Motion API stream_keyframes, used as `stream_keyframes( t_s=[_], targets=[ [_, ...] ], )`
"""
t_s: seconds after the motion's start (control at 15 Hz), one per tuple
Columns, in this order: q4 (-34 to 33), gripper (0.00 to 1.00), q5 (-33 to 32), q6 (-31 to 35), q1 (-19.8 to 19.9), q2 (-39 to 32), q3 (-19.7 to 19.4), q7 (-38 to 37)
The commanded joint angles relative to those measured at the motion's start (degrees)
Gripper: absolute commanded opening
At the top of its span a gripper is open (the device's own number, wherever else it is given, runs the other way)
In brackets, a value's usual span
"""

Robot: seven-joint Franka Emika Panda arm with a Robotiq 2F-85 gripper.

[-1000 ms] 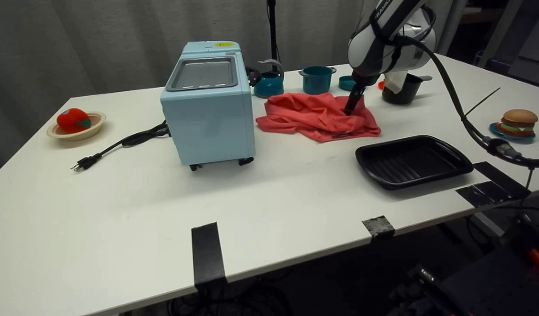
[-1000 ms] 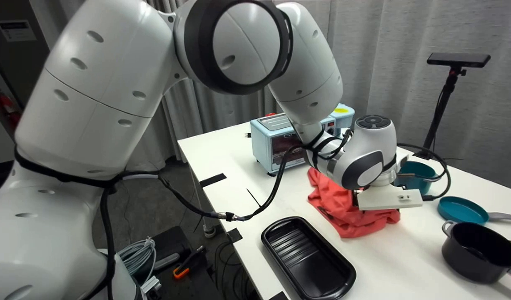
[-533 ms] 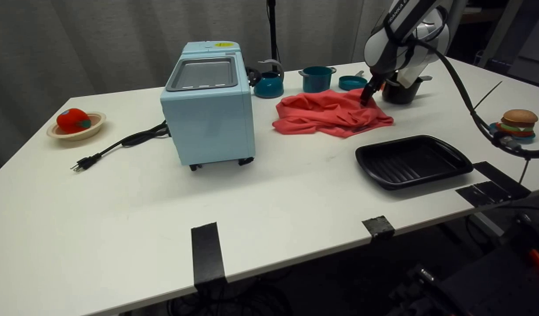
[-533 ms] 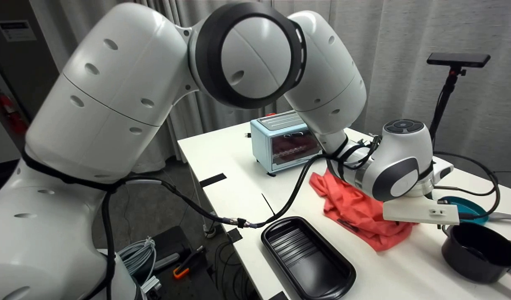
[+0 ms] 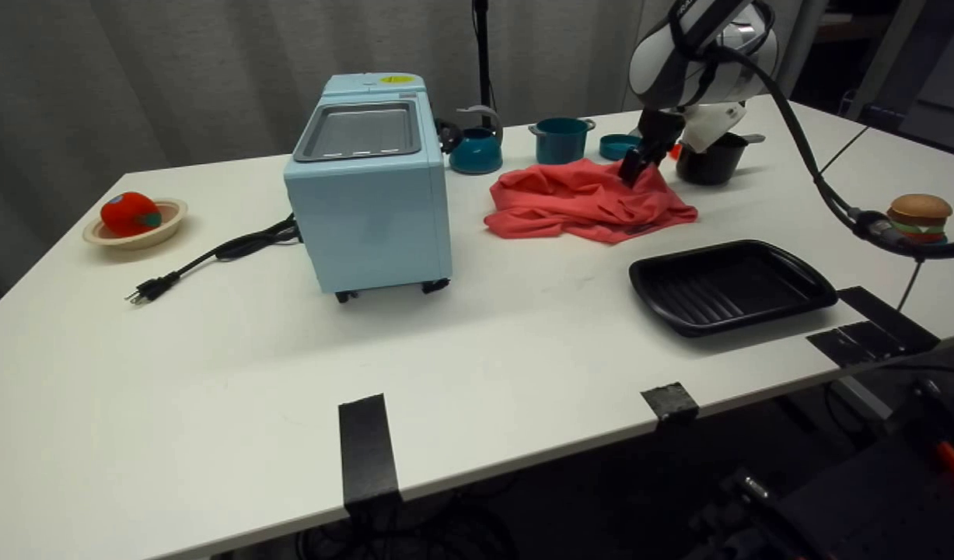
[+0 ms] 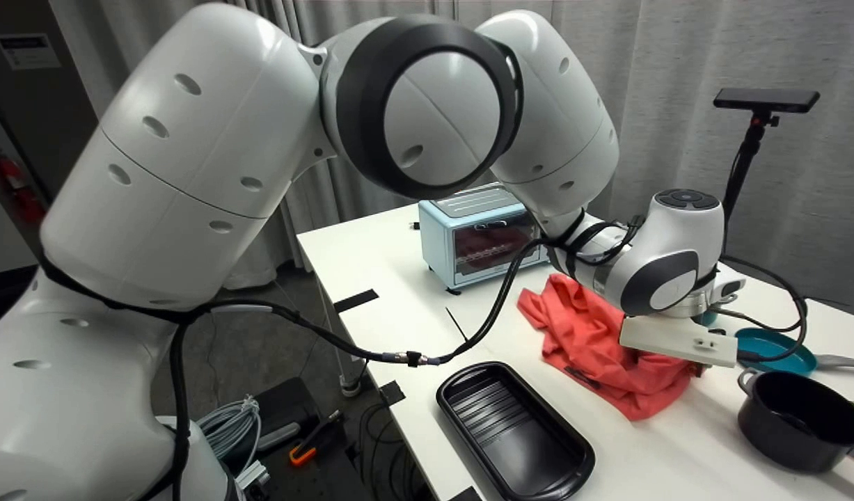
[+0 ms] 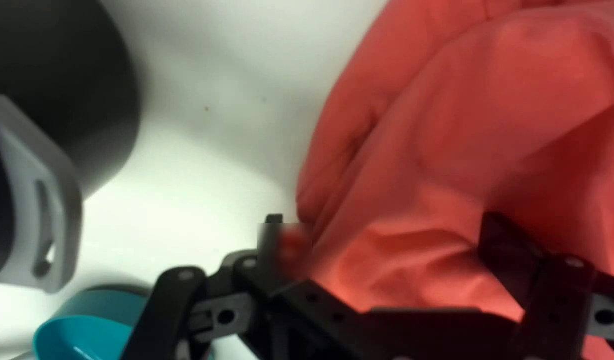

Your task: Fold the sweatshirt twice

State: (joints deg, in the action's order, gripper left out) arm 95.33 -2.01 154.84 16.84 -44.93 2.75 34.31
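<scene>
The red sweatshirt (image 5: pixel 578 202) lies crumpled in a loose heap on the white table, right of the toaster oven in an exterior view. It also shows in the other exterior view (image 6: pixel 583 334), partly hidden behind the wrist. In the wrist view the red cloth (image 7: pixel 437 125) fills the right side. My gripper (image 7: pixel 382 222) is open there, its fingers wide apart over the sweatshirt's edge, with cloth below and between them. Whether the fingertips touch the cloth is not clear. In an exterior view the gripper (image 5: pixel 628 173) is low over the sweatshirt's far part.
A black pot (image 6: pixel 802 421) stands near the gripper. It also shows in the wrist view (image 7: pixel 81 100). A teal pan (image 6: pixel 775 351), teal pot (image 5: pixel 560 144) and kettle (image 5: pixel 477 152) stand behind. A light-blue toaster oven (image 5: pixel 372 214) and a black tray (image 5: pixel 733 288) flank the sweatshirt.
The sweatshirt has slid away from the toaster oven, along with the gripper. In the last half second the gripper moved slightly back toward the oven while the sweatshirt stayed put.
</scene>
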Motion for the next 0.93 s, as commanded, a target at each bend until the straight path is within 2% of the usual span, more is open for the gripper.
stream_keyframes(
  t_s=[0.0,0.07,0.13,0.53,0.73,0.8,0.87],
  targets=[
    [-2.19,1.0,1.85,-3.34,2.06,-0.49,2.7,-0.55],
    [-2.5,0.9,2.02,-3.46,2.13,-0.71,2.73,-0.73],
    [-2.66,0.74,2.08,-3.21,2.11,-0.88,2.52,-0.88],
    [-3.5,0.26,2.53,-3.07,2.83,-1.26,2.33,-1.75],
    [-3.71,0.05,2.76,-3.12,3.22,-1.33,2.37,-2.44],
    [-3.68,0.0,2.99,-2.99,3.42,-1.19,2.58,-2.51],
    [-3.53,0.0,3.25,-2.72,3.51,-0.9,2.73,-2.56]
  ],
)
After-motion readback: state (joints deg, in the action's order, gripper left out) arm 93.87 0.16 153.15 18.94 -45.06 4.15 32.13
